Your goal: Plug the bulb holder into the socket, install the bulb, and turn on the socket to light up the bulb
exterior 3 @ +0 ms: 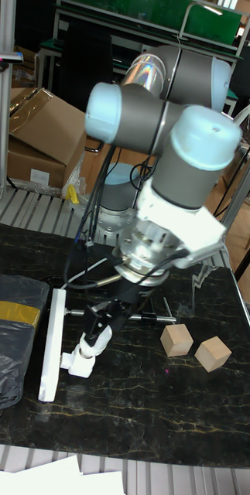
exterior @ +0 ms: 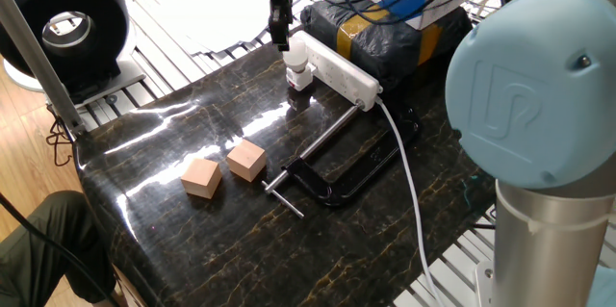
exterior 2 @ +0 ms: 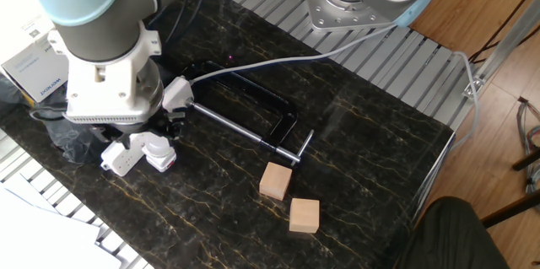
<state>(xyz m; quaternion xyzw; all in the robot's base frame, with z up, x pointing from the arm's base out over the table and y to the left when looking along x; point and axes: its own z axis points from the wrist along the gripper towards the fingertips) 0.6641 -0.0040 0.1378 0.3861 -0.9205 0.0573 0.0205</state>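
1. Hovering just above the bulb (exterior: 297, 54), the gripper (exterior: 279, 33) has its fingers apart, holding nothing.
2. Bulb stands in the bulb holder (exterior: 301, 80), plugged at the socket (exterior: 339, 72) strip's end.
3. Two wooden cubes (exterior: 223, 169) sit toward seven o'clock of it, close together.

A robotics lab: aluminium-slat bench (exterior 2: 405, 58), black clamp (exterior: 337, 177), cardboard boxes (exterior 3: 32, 139), loose cables (exterior: 404, 4).
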